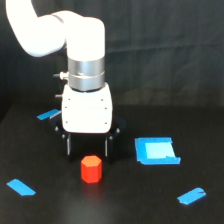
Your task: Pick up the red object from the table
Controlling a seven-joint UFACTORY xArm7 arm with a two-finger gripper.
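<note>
The red object (91, 169) is a small red-orange hexagonal block standing upright on the black table (130, 200), a little left of centre and near the front. My gripper (87, 146) hangs just behind and above it, under the white arm. Its two dark fingers (67, 145) point down and stand apart, so it is open with nothing between them. The block sits in front of the gap between the fingers, and no finger touches it.
A blue square patch (156, 151) lies to the exterior view's right of the block. Blue tape strips lie at the front left (21, 187), front right (191, 196) and behind the arm on the left (48, 114). A black curtain hangs behind.
</note>
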